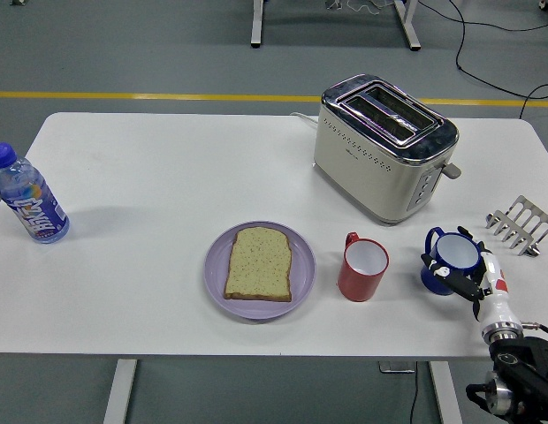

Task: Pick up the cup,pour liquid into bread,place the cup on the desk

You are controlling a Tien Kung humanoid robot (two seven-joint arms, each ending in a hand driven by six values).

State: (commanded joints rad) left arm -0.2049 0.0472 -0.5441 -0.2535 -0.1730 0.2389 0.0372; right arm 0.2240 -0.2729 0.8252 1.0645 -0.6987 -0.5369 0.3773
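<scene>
Two cups — red cup (362, 269), blue cup (451, 260) (toaster (384, 147) behind)

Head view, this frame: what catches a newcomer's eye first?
The cream and chrome toaster stands far right of centre. Before it, a slice of bread lies on a purple plate, with a red cup to its right. At the lower right, the right hand closes around a blue cup.
</scene>
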